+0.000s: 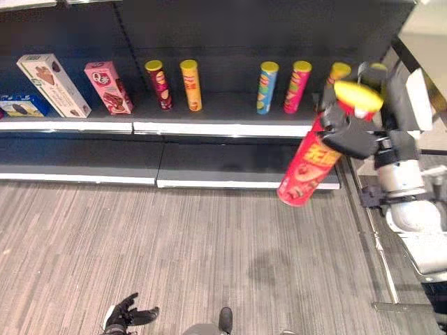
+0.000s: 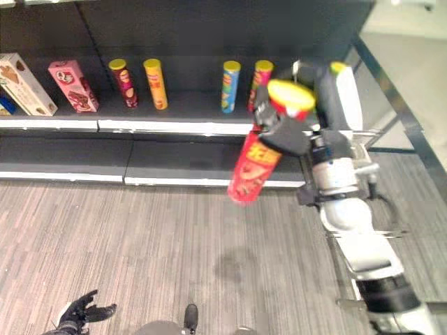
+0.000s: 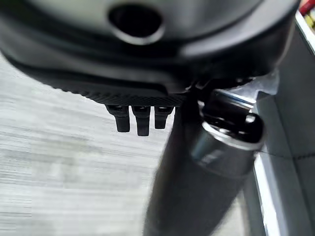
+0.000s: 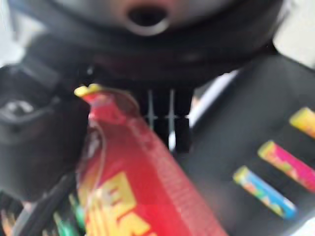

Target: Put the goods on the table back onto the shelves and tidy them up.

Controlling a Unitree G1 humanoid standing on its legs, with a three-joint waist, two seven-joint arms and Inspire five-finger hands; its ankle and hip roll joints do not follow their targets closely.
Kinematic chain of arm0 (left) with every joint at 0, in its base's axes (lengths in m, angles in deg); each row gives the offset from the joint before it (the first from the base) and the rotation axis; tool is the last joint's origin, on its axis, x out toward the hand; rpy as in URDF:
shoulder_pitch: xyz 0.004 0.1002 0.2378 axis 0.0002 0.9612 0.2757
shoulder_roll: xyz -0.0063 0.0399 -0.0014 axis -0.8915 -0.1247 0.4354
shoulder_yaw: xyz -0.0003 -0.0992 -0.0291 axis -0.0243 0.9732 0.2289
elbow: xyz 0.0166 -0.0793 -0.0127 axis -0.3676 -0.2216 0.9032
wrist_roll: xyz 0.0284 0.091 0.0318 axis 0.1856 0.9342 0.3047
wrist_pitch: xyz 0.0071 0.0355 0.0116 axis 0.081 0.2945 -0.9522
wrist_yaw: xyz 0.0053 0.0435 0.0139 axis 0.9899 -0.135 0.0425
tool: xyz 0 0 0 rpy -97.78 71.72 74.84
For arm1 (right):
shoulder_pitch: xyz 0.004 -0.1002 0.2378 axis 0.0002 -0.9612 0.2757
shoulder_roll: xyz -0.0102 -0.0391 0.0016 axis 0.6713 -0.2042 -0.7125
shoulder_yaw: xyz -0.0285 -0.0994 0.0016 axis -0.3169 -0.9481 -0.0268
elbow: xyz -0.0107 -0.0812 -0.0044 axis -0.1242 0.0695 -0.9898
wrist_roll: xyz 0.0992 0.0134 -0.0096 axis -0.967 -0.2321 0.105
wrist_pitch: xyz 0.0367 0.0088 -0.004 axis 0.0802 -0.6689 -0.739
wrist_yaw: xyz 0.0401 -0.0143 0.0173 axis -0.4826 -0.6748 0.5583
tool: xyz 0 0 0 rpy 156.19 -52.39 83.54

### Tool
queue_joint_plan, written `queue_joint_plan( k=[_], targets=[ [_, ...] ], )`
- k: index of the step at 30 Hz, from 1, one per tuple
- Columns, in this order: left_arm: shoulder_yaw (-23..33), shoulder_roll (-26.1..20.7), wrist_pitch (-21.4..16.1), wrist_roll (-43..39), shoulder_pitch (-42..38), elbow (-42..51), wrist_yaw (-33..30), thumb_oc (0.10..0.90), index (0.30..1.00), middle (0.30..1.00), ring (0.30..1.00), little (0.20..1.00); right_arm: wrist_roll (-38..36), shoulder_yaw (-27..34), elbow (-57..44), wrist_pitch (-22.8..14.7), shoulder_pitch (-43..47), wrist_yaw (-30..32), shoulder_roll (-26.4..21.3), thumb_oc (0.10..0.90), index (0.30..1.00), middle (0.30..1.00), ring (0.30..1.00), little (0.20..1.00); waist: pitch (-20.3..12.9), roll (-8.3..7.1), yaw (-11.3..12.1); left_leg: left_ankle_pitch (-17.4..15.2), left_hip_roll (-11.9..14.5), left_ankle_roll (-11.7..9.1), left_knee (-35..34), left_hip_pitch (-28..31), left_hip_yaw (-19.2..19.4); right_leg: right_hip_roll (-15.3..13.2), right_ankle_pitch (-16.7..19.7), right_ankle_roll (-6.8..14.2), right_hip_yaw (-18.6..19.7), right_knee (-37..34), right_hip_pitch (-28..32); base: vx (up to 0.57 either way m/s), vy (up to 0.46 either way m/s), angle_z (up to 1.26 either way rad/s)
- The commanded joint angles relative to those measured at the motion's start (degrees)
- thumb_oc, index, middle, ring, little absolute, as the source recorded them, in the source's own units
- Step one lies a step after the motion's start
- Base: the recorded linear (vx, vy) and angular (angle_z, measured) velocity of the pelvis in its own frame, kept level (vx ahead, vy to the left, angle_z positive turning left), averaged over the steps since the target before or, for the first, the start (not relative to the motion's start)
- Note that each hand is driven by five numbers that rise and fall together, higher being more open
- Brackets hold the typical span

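Shelving of dark metal with white front edges [image 1: 209, 129] runs across the far side of the scene, above a grey wood-grain floor [image 1: 174, 244]. On the upper shelf stand, from left to right, a blue flat box [image 1: 21, 106], a tall cream box with a brown picture [image 1: 53, 85], a pink box [image 1: 107, 88], a dark red tube with a yellow lid [image 1: 159, 84], an orange-yellow tube [image 1: 191, 85], a blue and yellow tube [image 1: 266, 87] and a pink tube with a yellow lid [image 1: 297, 86]. Another yellow-lidded tube [image 1: 339, 72] shows just behind the raised arm.

At the right, the right hand [image 1: 349, 136] has its fingers curled around the upper part of a tall red cardboard snack tube with a yellow lid [image 1: 311, 167]. The tube is held in the air in front of the shelves, tilted, lid uppermost and base swung down to the left, level with the lower shelf. The right wrist view shows the red tube close against the palm.

The left hand [image 1: 129, 313] hangs low at the near left over the floor, fingers spread and relaxed, holding nothing.

Judging by the pose, the step in hand is placing the tube. To do it well, the tube should be brought upright first, carried over the free space between the orange-yellow tube and the blue one, and lowered until its base sits flat before the fingers release, without knocking the neighbouring tubes.
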Motion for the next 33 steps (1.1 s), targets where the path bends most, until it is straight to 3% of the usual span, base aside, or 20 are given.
queue_joint_plan(
  k=[1, 5, 11, 13, 14, 16, 17, 19, 20, 22, 23, 33],
  targets=[
    [-0.9, -2.2, -0.9, 1.2, -1.4, 1.8, 0.6, 0.8, 0.9, 0.9, 0.9, 0.9, 2.0, 6.8, -0.4, -7.0, 16.6, 3.3, -1.4, 0.4, 0.3, 0.3, 0.3, 0.3, -0.3, -6.02, -1.6, 0.1, 3.0, -7.2, -4.3, 2.0, -4.2, 0.4, 13.9, 7.6, -3.0, -24.8, 3.2, 0.52, 0.065, 0.58],
    [-1.2, -0.7, -0.7, 2.1, -1.3, 2.5, 0.8, 0.8, 0.9, 0.9, 0.9, 0.9, 2.4, 6.8, -1.4, -6.6, 13.9, 2.7, 1.0, 0.4, 0.3, 0.3, 0.3, 0.3, 0.2, -6.93, -3.4, -2.8, 1.6, -6.6, -3.6, 5.6, -7.4, 1.4, 17.0, 8.3, -6.1, -28.9, 2.3, 0.3, -0.003, 1.07],
    [-0.2, 0.6, -0.4, 3.8, 0.1, 1.2, 0.5, 0.8, 0.9, 0.9, 0.9, 0.9, 5.4, 9.9, -6.0, -6.6, 4.9, 0.5, 5.3, 0.4, 0.3, 0.3, 0.3, 0.3, -1.4, -5.84, -5.1, -8.1, 1.5, -6.5, 1.4, 8.3, -9.0, 1.9, 17.3, 6.6, -2.5, -29.1, 6.0, 0.31, -0.066, 0.75],
    [-0.4, 0.9, -0.4, 4.7, 0.5, 1.9, 0.9, 0.8, 0.9, 0.9, 0.9, 0.9, 6.8, 11.6, -8.1, -6.9, 1.9, -0.1, 6.6, 0.4, 0.3, 0.3, 0.3, 0.3, -1.6, -5.24, -5.7, -9.3, 1.8, -7.3, 4.2, 8.0, -8.6, 2.0, 16.4, 6.1, -2.2, -29.8, 7.8, 0.17, -0.053, -0.09],
    [-0.5, 1.0, -0.5, 5.0, 1.3, 2.8, 1.3, 0.8, 0.9, 0.9, 0.9, 0.9, 6.8, 12.9, -10.3, -7.7, -0.4, -0.8, 8.7, 0.4, 0.3, 0.3, 0.3, 0.3, -1.6, -4.45, -6.3, -8.8, 2.3, -8.8, 9.2, 6.3, -7.4, 2.2, 15.1, 5.6, -2.3, -30.2, 9.4, 0.12, -0.025, -0.11],
    [-0.3, 1.1, -0.6, 4.8, 1.9, 3.8, 1.4, 0.8, 0.9, 0.9, 0.9, 0.9, 6.3, 14.0, -12.2, -8.2, -2.3, -1.5, 9.9, 0.4, 0.3, 0.3, 0.3, 0.3, -1.0, -4.37, -6.5, -7.2, 2.8, -11.0, 17.4, 2.5, -5.5, 2.1, 13.8, 4.7, -2.2, -30.4, 11.1, 0.07, 0.012, -0.08],
    [-0.4, 1.3, -0.8, 4.8, 1.8, 4.2, 1.1, 0.8, 0.9, 0.9, 0.9, 0.9, 6.0, 15.3, -12.6, -8.8, -3.7, -1.1, 10.0, 0.4, 0.3, 0.3, 0.3, 0.3, 0.0, -4.79, -7.2, -5.4, 6.8, -12.6, 22.8, -2.8, -0.9, 1.0, 12.6, 4.4, -2.7, -30.6, 12.2, -0.03, 0.081, -0.24],
    [-0.5, 1.6, -0.9, 4.5, 1.8, 4.5, 1.3, 0.8, 0.9, 0.9, 0.9, 0.9, 6.6, 15.2, -12.4, -8.6, -3.7, -0.7, 9.7, 0.4, 0.3, 0.3, 0.3, 0.3, 0.3, -5.16, -7.3, -6.8, 10.9, -11.9, 18.2, -4.1, 2.5, -0.2, 12.1, 5.2, -2.8, -30.7, 12.7, 0.01, 0.125, -0.25],
    [-0.6, 1.5, -1.0, 4.7, 2.1, 4.5, 1.2, 0.8, 0.9, 0.9, 0.9, 0.9, 7.1, 14.4, -12.7, -8.5, -3.5, -0.8, 10.4, 0.4, 0.3, 0.3, 0.3, 0.3, 0.2, -4.95, -6.6, -5.9, 11.6, -11.6, 13.2, -3.5, 1.7, -0.2, 12.3, 5.7, -2.0, -30.7, 12.3, 0.05, 0.154, -0.27],
    [-0.5, 1.6, -1.3, 4.8, 2.7, 3.8, 0.5, 0.8, 0.9, 0.9, 0.9, 0.9, 8.1, 13.9, -13.1, -8.5, -4.0, -0.8, 10.8, 0.4, 0.3, 0.3, 0.3, 0.3, -1.0, -3.9, -5.9, -3.6, 11.3, -11.4, 1.7, 0.2, -3.6, 0.3, 12.6, 6.3, -0.4, -30.3, 11.8, 0.06, 0.271, -0.92],
    [-0.4, 1.7, -1.4, 5.1, 2.7, 3.8, 0.7, 0.8, 0.9, 0.9, 0.9, 0.9, 8.4, 14.2, -13.1, -8.2, -4.3, -0.8, 10.8, 0.4, 0.3, 0.3, 0.3, 0.3, -1.3, -3.35, -6.3, -2.9, 10.8, -11.1, -1.8, 2.2, -2.3, -0.1, 13.1, 6.6, 0.0, -30.2, 11.1, 0.03, 0.249, -1.08],
    [0.4, 0.8, -1.7, 6.8, 3.8, 4.1, 0.7, 0.8, 0.9, 0.9, 0.9, 0.9, 15.0, 10.8, -8.6, -4.9, -1.6, 0.5, 9.6, 0.4, 0.3, 0.3, 0.3, 0.3, -0.6, -2.57, -4.9, -3.4, 6.7, -8.0, -4.4, 5.0, 0.6, -3.7, 16.4, 9.2, 3.6, -29.4, 8.4, -0.04, 0.164, -0.29]
  ],
)
